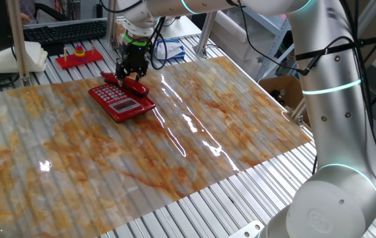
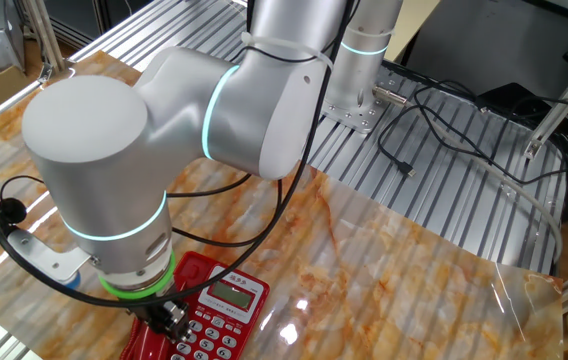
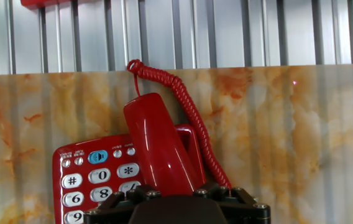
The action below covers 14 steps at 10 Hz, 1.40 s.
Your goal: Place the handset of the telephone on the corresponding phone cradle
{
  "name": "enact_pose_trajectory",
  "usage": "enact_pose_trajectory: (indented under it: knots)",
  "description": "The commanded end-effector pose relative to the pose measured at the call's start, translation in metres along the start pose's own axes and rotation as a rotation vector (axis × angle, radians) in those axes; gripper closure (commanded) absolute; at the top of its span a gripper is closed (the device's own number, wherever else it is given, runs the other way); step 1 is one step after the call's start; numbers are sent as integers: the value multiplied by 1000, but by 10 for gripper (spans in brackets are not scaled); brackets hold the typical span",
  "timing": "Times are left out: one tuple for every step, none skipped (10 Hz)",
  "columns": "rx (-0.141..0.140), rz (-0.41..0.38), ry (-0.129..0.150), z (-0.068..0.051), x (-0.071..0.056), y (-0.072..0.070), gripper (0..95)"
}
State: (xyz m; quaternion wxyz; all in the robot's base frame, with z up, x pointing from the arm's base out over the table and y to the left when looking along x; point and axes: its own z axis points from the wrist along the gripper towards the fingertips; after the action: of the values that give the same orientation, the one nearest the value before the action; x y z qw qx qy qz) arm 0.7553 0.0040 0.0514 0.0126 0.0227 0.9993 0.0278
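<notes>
handset lies under my claw, askew across the cradle strip

i have the claw point(image 1: 134, 71) pointing straight down over the far side of the telephone point(image 1: 120, 101), and the handset point(image 3: 158, 149) sits directly beneath it, not off to either side. in the hand view its long axis runs away from me, up the picture, beside the keypad point(image 3: 96, 180) and over the cradle point(image 3: 187, 138), which shows as a red edge along its right side. the near end of the handset vanishes under the claw body, so i cannot see the fingertips or whether they touch the plastic; i cannot tell from these views whether the claw is gripping or has let go. the coiled cord point(image 3: 186, 112) loops off the far end and back down the right side, lying on the bench point(image 1: 194, 145).

my judgement: the handset looks askew to the strip rather than lined up with it, so what is left is to straighten and seat it before a clean vertical parting, with no sideways drag that could knock it off.
</notes>
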Motion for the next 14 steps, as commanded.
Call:
enact_pose_trajectory:
  knots:
    - [1, 6, 1, 0, 0, 0, 380]
    - [0, 7, 1, 0, 1, 0, 570]
    - [0, 7, 1, 0, 1, 0, 570]
    - [0, 9, 1, 0, 1, 0, 950]
    - [0, 11, 5, -1, 1, 0, 950]
    - [0, 10, 8, -3, 1, -1, 950]
    - [0, 7, 10, -4, 2, -1, 950]
    - [2, 2, 10, -6, 6, -1, 950]
    - [4, 1, 10, -7, 10, 0, 950]
    - [9, 1, 10, -7, 15, 1, 950]
    - [19, -5, 10, -9, 22, 2, 950]
    - [29, -18, 12, -11, 24, 2, 950]
    - [37, -35, 29, -18, 27, -1, 950]
    - [44, -47, 30, -20, 28, -2, 950]
